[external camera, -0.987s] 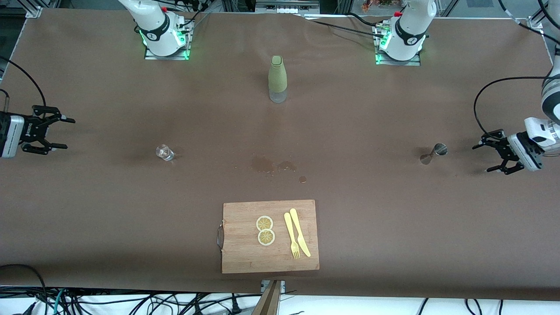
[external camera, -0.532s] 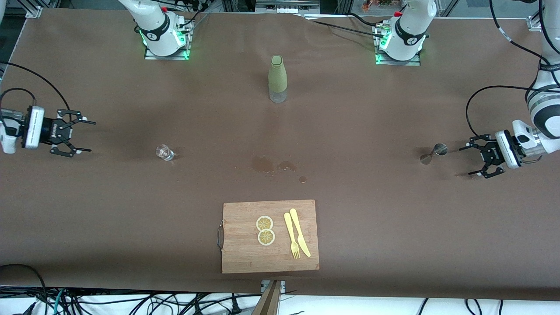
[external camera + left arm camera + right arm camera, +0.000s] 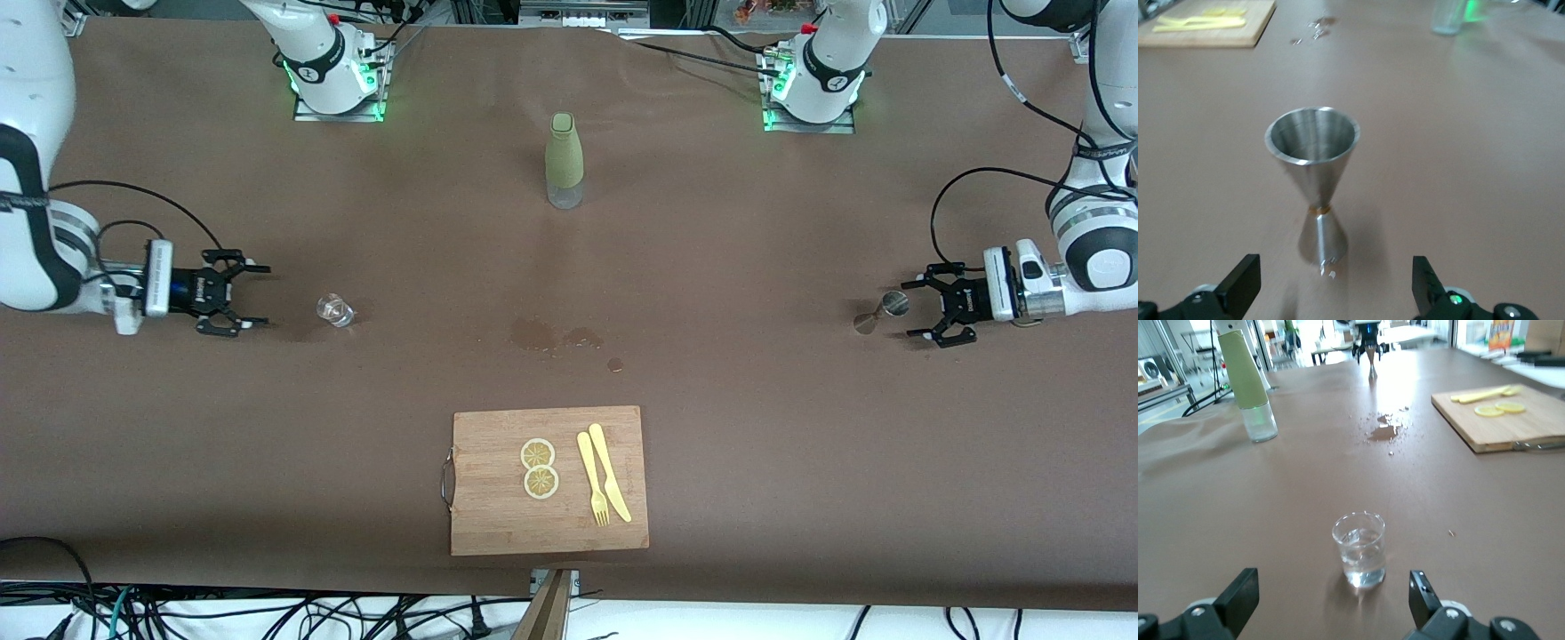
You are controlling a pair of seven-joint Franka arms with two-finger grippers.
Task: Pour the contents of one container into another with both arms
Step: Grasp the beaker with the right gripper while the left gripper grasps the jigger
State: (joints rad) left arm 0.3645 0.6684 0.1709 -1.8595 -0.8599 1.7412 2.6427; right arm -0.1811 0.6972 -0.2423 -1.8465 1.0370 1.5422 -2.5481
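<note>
Two approaches underway, we judge: our left hand point(image 3: 925, 307), open, flanks the shiny steel hourglass jigger point(image 3: 882, 312) at mid-right of the front view, our right hand point(image 3: 253, 300), open, nears the small clear glass tumbler point(image 3: 334, 309) at mid-left; next, close squarely.

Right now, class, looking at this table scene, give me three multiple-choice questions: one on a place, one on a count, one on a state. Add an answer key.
1. What lies on the cutting board?
A. bottle
B. lemon slices, fork and knife
C. jigger

2. How many lemon slices are there?
A. one
B. two
C. four

3. How is the left hand at the jigger?
A. shut on it
B. open beside it, not touching
C. lifting it

Key:
1 B, the slices, fork and knife lie on the wood.
2 B, two rounds show side by side.
3 B, the left wrist view shows the fingers apart with the jigger standing free on the table; the right hand is likewise open near the tumbler.
</note>
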